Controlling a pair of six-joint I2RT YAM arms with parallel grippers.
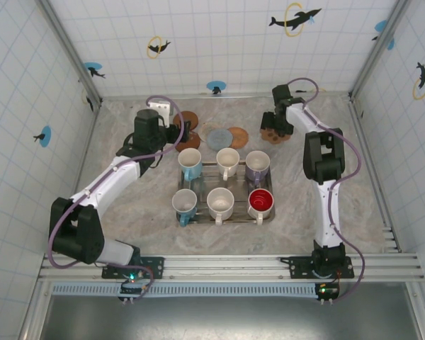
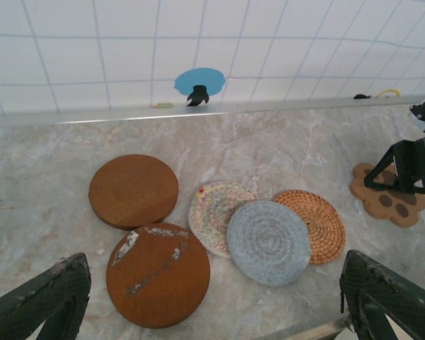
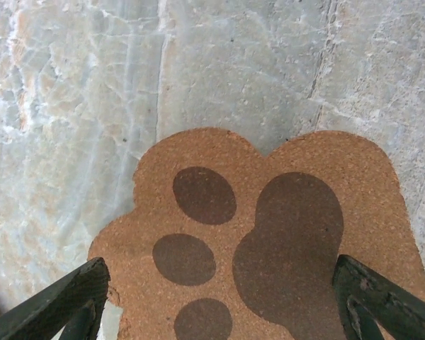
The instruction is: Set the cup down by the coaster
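Top external view: a marbled tabletop (image 1: 361,184) is seen inside tiled walls, and a metal tray (image 1: 202,185) is set near its middle, between the two arms. The left gripper (image 1: 186,129) is held over the far left part of the tabletop, beyond the tray's back left corner. In the left wrist view its jaws (image 2: 214,283) are spread wide, with nothing between them. The right gripper (image 1: 275,131) is held over the far right part; in the right wrist view it (image 3: 223,290) is likewise released, its fingers parted to either side above a paw-shaped cork coaster (image 3: 269,234). Whether the coaster is touched cannot be told.

Six cups are stood upright in the tray in two rows – a blue cup (image 1: 190,160), a white cup (image 1: 228,160) and a purple cup (image 1: 257,163) at the back, a blue-and-white cup (image 1: 185,202), a second white cup (image 1: 220,202) and a red-lined cup (image 1: 261,202) at the front. None is grasped.

Beyond the tray five round coasters are laid: two wooden discs (image 2: 133,191), touching; a pale woven one (image 2: 212,205), overlapped by a blue-grey one (image 2: 268,242), which also overlaps an orange wicker one (image 2: 319,219)
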